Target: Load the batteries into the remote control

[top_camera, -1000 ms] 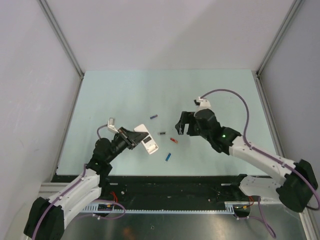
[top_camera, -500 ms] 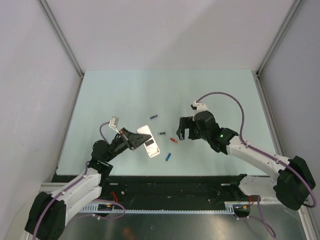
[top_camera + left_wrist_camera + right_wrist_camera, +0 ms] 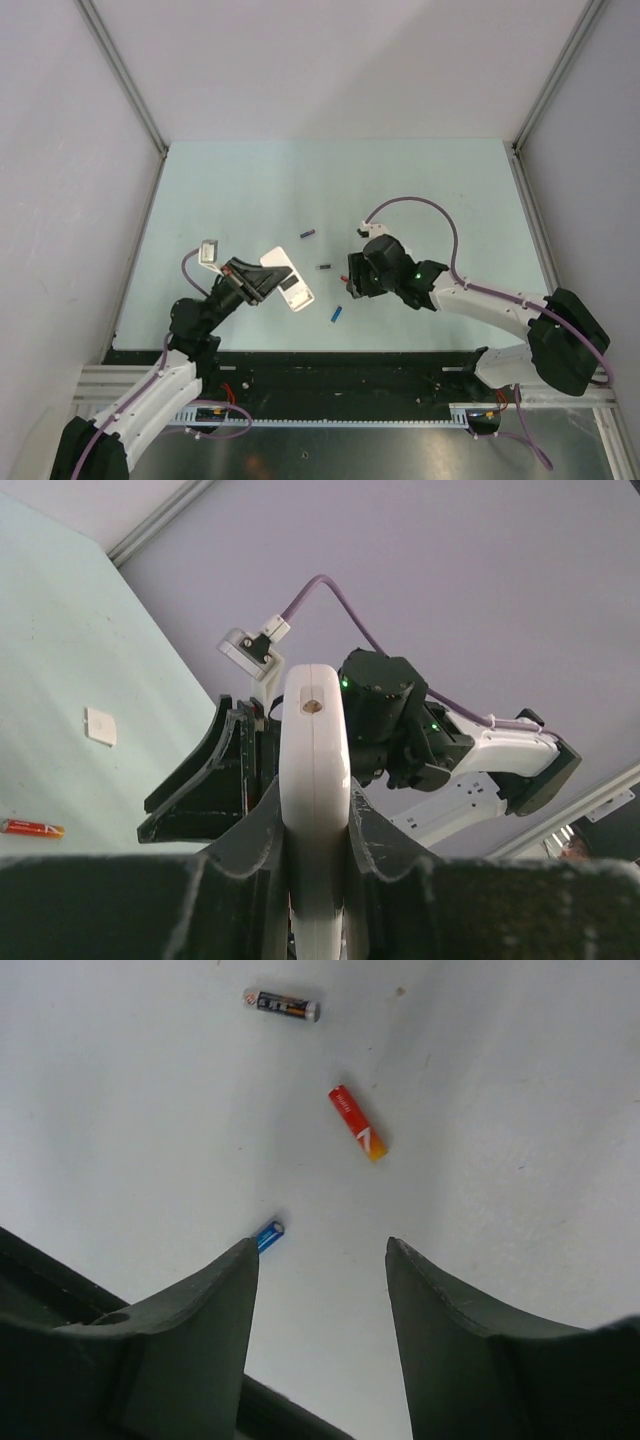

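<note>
My left gripper (image 3: pixel 262 283) is shut on the remote control (image 3: pixel 287 279), a white bar held off the table left of centre. In the left wrist view the remote control (image 3: pixel 314 750) stands edge-on, clamped between both jaws of the left gripper (image 3: pixel 315 798). My right gripper (image 3: pixel 356 279) hangs open just above the batteries, nothing between its fingers. Below it the right gripper (image 3: pixel 320 1248) frames bare table; the red battery (image 3: pixel 358 1123) and dark grey battery (image 3: pixel 283 1004) lie ahead, and the blue battery (image 3: pixel 267 1234) peeks from behind the left finger. The purple battery (image 3: pixel 308 235) lies farther back.
The blue battery (image 3: pixel 337 313) lies nearest the front edge, the dark grey battery (image 3: pixel 325 267) between the two grippers. A small white square piece (image 3: pixel 100 726) lies flat on the table beyond the red battery (image 3: pixel 30 828). Grey walls enclose the table on three sides.
My right gripper has come left and down over the red battery, and its jaws have narrowed. My left arm has drawn back slightly to the left with the remote.
</note>
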Controlling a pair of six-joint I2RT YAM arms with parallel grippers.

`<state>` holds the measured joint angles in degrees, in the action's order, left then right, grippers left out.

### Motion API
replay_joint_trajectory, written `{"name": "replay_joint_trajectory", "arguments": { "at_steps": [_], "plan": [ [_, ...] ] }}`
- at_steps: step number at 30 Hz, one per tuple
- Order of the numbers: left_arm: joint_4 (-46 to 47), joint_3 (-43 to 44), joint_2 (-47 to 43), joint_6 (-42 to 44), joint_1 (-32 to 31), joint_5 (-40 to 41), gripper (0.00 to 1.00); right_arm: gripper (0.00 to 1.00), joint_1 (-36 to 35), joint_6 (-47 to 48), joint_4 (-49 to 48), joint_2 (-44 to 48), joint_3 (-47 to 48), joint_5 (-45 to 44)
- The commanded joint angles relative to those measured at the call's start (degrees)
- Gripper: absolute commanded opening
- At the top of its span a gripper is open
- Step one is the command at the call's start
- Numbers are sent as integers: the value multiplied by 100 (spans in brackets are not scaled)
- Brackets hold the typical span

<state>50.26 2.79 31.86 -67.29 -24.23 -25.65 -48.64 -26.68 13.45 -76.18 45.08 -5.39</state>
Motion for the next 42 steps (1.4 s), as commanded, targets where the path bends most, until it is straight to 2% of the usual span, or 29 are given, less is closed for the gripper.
{"name": "replay_joint_trajectory", "arguments": {
  "at_steps": [1, 7, 10, 14, 18, 21, 22, 24, 25, 26, 27, 32, 33, 34, 37, 39, 42],
  "plan": [
    [239, -657, -56, 22, 32, 306, 0, 59, -364, -812, 122, -116, 343, -417],
    [247, -376, -162, 479, -64, -273, 0, 63, -717, -1006, 157, 50, 405, -989],
    [247, -314, -180, 646, -100, -546, 0, 70, -726, -936, 280, 130, 414, -1157],
    [256, -173, -206, 603, -100, -450, 0, 85, -682, -1138, 421, 209, 405, -1307],
    [248, -235, -329, 620, -100, -292, 0, 89, -551, -1497, 151, 437, 248, -853],
    [247, -235, -373, 576, -100, -204, 0, 76, -120, -1814, -472, 797, -260, 7],
    [247, -235, -373, 559, -100, -160, 0, 60, -6, -1832, -649, 989, -385, 246],
    [239, -322, -321, 497, -100, -125, 0, 47, 188, -1684, -957, 1158, -622, 660],
    [247, -418, -268, 462, -100, -46, 0, 19, 154, -1622, -906, 1193, -623, 601],
    [239, -411, -207, 323, -100, -11, 0, 7, 119, -1595, -862, 1193, -615, 548],
    [230, -419, -128, 252, -91, 7, 0, 0, 144, -1630, -723, 1176, -614, 574],
    [239, -358, 488, 5, -91, 95, 0, 0, 57, -1849, -458, 763, -571, 697],
    [230, -358, 514, -4, -91, 130, 0, 3, -74, -1972, -353, 632, -562, 566],
    [230, -358, 541, -21, -91, 165, 0, 18, -136, -2051, -309, 587, -553, 548],
    [221, -436, 524, -48, -91, 332, 0, 34, -303, -2332, -71, 403, -457, 188],
    [221, -507, 471, -100, -91, 455, 0, 34, -304, -2508, -45, 368, -439, 91],
    [203, -621, 366, -206, -91, 578, 0, 30, -312, -2886, 61, 253, -334, -67]
  ]
}}
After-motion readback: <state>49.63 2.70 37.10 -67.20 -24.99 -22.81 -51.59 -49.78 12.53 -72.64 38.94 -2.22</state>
